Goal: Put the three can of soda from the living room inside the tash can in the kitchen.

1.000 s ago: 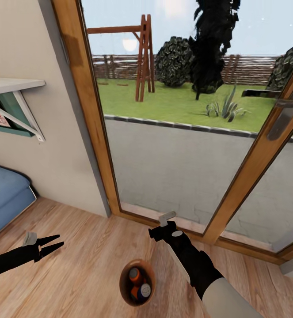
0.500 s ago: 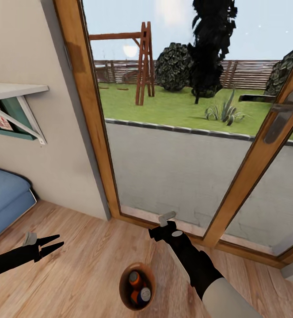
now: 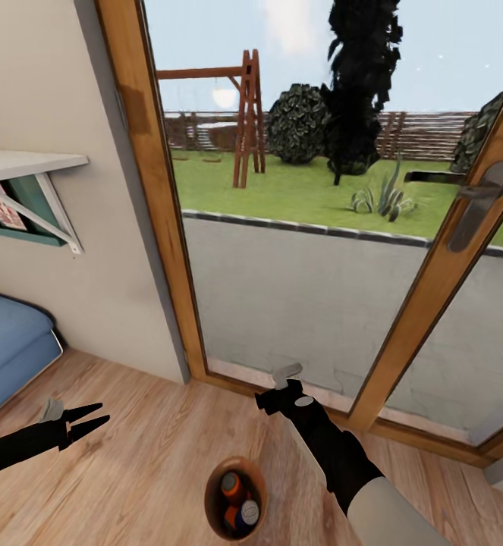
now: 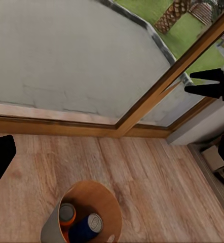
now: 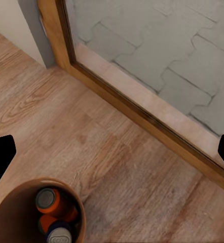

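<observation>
bin [image 3: 236, 497] sits on the wood plank floor [image 3: 145, 462] low in the head view, between the two arms, near the glass doors [image 3: 297, 288]. 3 cans inside it: 2 orange [image 3: 231, 483], 1 dark blue [image 3: 245, 515], silver tops up, packed together touching. left gripper [image 3: 93, 422] hangs over the floor left of the bin, fingers spread, holding nothing. right gripper [image 3: 281, 377] is beyond the bin toward the door sill; can't tell its state from the head view, but its wrist view shows its 2 dark fingertips [image 5: 0, 154] far apart with nothing between. blue sofa [image 3: 8, 349] at left edge, 1 wall shelf [image 3: 23, 163] above it.
</observation>
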You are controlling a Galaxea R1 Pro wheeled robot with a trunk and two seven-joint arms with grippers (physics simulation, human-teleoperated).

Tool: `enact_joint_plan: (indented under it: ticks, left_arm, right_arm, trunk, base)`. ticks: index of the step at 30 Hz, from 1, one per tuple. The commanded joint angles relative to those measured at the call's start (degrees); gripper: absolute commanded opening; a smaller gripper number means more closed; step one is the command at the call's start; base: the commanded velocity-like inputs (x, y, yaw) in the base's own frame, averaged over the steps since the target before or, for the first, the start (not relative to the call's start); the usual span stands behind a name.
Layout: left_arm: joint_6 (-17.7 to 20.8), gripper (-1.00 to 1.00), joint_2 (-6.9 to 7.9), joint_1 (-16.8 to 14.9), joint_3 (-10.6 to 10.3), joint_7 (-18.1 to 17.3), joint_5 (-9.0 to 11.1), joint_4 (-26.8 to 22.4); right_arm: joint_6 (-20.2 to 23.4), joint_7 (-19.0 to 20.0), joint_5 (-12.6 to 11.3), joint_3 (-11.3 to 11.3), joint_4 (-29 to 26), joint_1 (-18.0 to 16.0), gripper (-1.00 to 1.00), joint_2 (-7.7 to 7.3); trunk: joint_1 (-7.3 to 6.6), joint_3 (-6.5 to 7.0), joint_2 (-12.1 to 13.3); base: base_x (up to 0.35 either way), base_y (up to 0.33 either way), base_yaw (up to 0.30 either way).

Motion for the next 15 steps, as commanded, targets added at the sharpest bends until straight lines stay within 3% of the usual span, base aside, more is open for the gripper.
enact_joint_plan:
  ticks: [1, 15]
  left_arm:
    - [0.0, 1.0, -0.02, 0.0, 0.0, 0.0, 0.0, 0.0]
    - [0.0, 1.0, -0.06, 0.0, 0.0, 0.0, 0.0, 0.0]
  right_arm:
    - [0.0, 0.0, 0.0, 0.0, 0.01, 0.0, 1.0, 0.0]
    - [0.0, 0.0, 0.05, 0.0, 0.02, 0.0, 1.0, 0.0]
  trunk:
    - [0.0, 0.1, 0.0]
    - [0.0, 1.44, 0.0]
  base:
    - [0.0, 0.0, 0.0]
    - [0.0, 0.0, 0.0]
